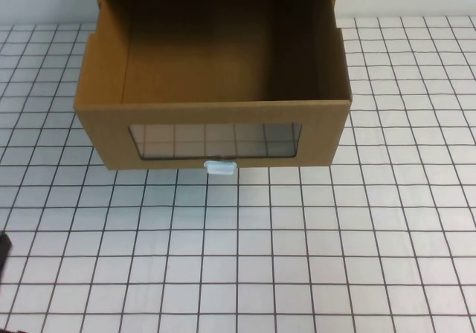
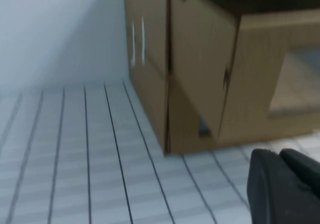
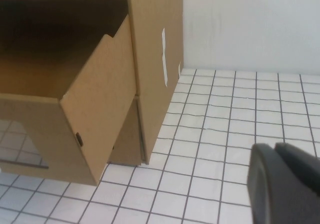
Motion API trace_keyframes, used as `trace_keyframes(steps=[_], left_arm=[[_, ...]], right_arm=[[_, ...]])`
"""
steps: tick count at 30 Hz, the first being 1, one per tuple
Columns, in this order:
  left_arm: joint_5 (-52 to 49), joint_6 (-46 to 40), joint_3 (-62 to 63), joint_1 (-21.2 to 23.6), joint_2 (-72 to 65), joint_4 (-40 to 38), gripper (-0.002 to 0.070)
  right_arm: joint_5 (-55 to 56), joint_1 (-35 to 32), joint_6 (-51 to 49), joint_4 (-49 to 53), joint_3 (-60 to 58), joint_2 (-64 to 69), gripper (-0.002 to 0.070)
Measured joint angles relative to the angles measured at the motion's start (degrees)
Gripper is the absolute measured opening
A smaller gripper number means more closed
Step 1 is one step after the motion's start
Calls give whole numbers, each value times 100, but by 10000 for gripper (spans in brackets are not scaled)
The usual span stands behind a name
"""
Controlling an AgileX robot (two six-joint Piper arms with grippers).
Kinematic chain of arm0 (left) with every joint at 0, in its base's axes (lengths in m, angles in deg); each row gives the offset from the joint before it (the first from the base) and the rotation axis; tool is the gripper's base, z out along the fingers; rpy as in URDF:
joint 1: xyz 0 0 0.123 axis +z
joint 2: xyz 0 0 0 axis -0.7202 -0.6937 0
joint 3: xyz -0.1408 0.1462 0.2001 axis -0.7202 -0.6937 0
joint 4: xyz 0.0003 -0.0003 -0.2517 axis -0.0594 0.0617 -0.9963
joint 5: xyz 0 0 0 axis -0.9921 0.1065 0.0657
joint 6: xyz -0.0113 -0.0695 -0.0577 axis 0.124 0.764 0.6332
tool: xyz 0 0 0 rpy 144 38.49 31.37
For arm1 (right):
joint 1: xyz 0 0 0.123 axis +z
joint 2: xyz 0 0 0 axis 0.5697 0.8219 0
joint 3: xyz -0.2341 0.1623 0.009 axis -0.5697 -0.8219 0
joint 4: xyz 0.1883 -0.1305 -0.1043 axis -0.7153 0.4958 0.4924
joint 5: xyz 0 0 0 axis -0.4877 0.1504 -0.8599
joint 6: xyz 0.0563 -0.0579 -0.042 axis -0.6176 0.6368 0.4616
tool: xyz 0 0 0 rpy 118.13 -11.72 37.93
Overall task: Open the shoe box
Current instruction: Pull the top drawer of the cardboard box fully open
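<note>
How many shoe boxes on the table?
1: the shoe box, far centre, already open. Left end effector off its left side, right end effector off its right side.

Gridded white table (image 1: 297,259) carrying one open cardboard box (image 1: 216,128).
The box stands ahead of the left gripper (image 2: 279,158) and the right gripper (image 3: 276,150), between them and apart from both.

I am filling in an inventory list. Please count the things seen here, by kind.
Cardboard shoe box, drawer pulled out: 1
Clear pull tab on its front: 1
Gripper: 2 (left gripper off the box's left side, right gripper off its right side)
Total: 4
</note>
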Motion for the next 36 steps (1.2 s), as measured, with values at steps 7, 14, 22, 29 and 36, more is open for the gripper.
trace_keyframes(steps=[7, 14, 22, 29, 36], left_arm=[[400, 64, -1015, 0, -30, -283, -2], [321, 14, -1054, 0, -30, -348, -2], [321, 14, -1054, 0, -30, -361, -2], [319, 21, -1054, 0, -30, -361, -2], [319, 21, -1054, 0, -30, -361, -2]], right_arm=[[195, 0, 0, -188, -187, -26, -13], [290, 0, 0, -200, -199, -26, -13], [293, 0, 0, -211, -208, -26, -13], [293, 0, 0, -211, -208, -26, -13], [293, 0, 0, -185, -208, -26, -13]])
